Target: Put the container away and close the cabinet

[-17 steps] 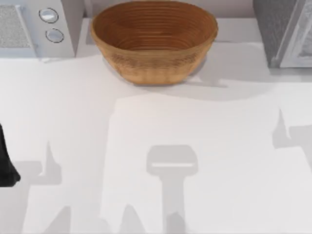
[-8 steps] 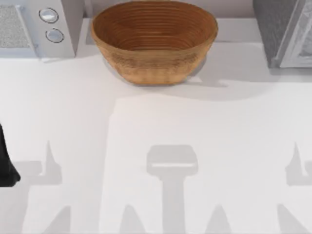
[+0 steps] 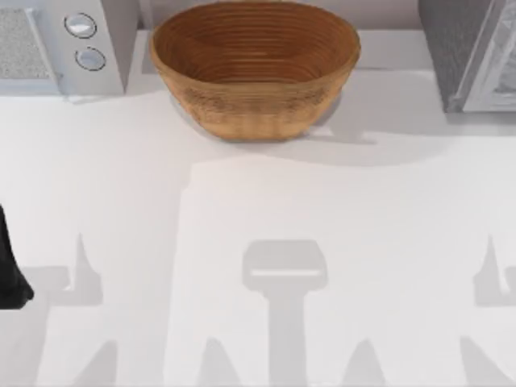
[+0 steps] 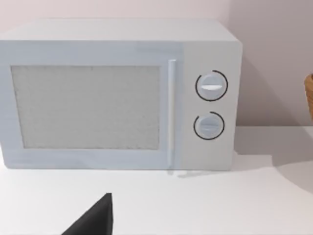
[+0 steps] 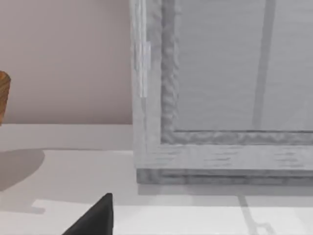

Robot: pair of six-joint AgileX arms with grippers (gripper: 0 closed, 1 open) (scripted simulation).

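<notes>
A white tabletop [image 3: 121, 177] carries a woven basket [image 3: 255, 64], a microwave [image 4: 117, 93] to its left and the grey cabinet [image 5: 220, 88] to its right. I see no container on it, so I judge it stowed, leaving closing the cabinet next. My left end effector [image 3: 10, 266] sits parked well left of the basket, its grip impossible to tell.

On the desk [image 3: 258, 210], the microwave [image 3: 60, 44] stands left of the basket [image 3: 254, 68], the cabinet [image 3: 476, 52] right of the basket.

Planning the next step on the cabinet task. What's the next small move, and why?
Probably ease the right tool slightly toward the cabinet to check its door. The right wrist view faces the cabinet front at the table's right rear, and I can't tell whether the door sits flush. The left arm is parked at the table's left edge, facing the microwave.
</notes>
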